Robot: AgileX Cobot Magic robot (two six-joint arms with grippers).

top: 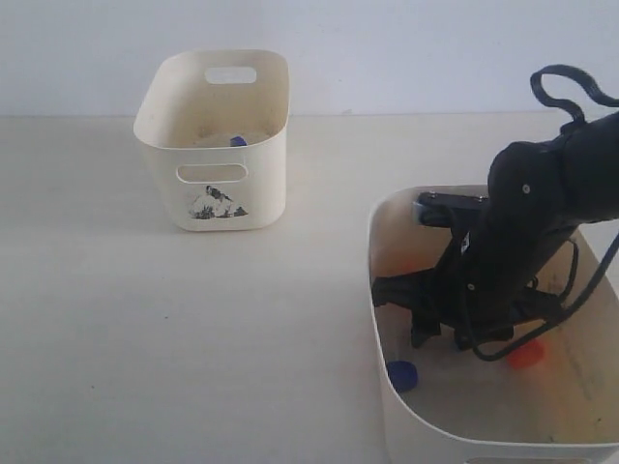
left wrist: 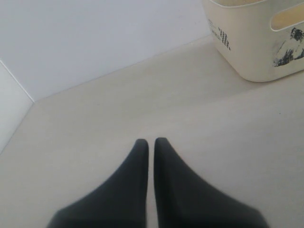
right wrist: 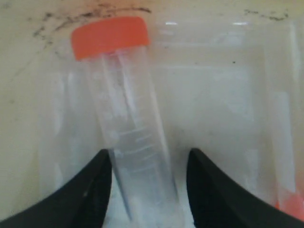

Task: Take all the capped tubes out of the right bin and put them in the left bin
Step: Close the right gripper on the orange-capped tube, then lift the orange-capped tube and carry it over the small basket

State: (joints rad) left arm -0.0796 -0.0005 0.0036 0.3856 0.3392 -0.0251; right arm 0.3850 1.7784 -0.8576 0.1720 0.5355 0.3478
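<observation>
My right arm (top: pixel 513 242) reaches down into the wide right bin (top: pixel 371 261). In the right wrist view my right gripper (right wrist: pixel 149 152) is open around a clear tube (right wrist: pixel 128 118) with an orange-red cap (right wrist: pixel 110 37). The tube lies against one finger, with a gap to the other. A second orange-red cap (right wrist: pixel 289 206) shows at the edge of that view. In the exterior view an orange-red cap (top: pixel 527 355) and a blue cap (top: pixel 402 375) lie in the right bin. Inside the left bin (top: pixel 261 184) a blue cap (top: pixel 238 141) shows. My left gripper (left wrist: pixel 151 142) is shut and empty above the table.
The left bin (left wrist: pixel 251 47) with its black print stands some way ahead of the left gripper. Pale tabletop (top: pixel 193 319) stretches between the two bins. A white wall (top: pixel 387 48) rises behind the table. A black cable (top: pixel 561 87) loops over the right arm.
</observation>
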